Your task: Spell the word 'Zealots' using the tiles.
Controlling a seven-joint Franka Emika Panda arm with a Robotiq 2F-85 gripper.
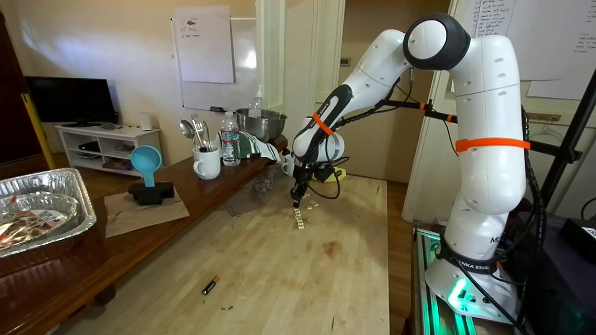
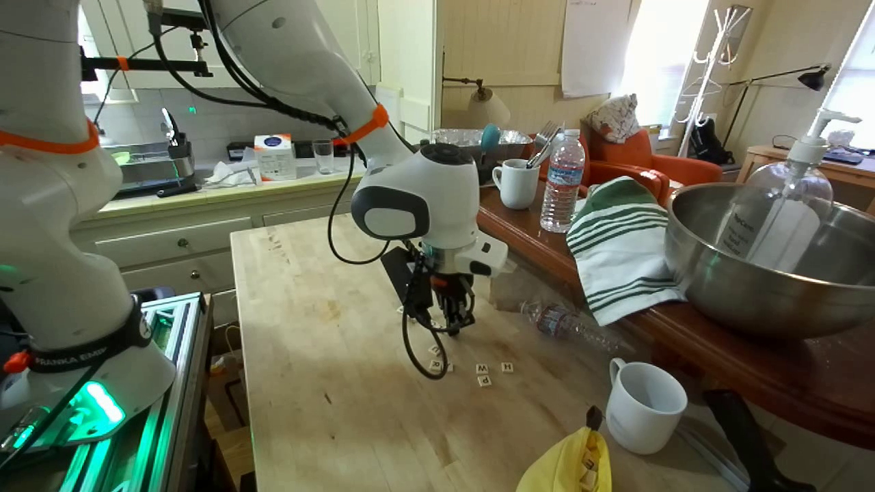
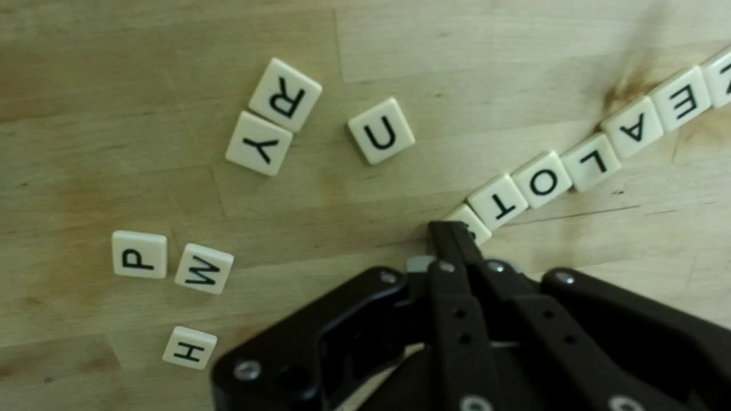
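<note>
Cream letter tiles form a slanted row in the wrist view, reading Z, E, A, L, O, T and S. The L sits slightly out of line. Part of Z is cut off by the frame edge. My gripper is shut, its fingertips together over the S tile, partly hiding it; nothing shows between them. Loose tiles U, R, Y, P, W or M and H lie apart. The gripper also shows low over the table in both exterior views.
A battery lies on the light wooden table. A yellow pouch, a white mug and a lying plastic bottle are near the tiles. A raised dark wood ledge runs alongside with a metal bowl, bottle and cutlery mug.
</note>
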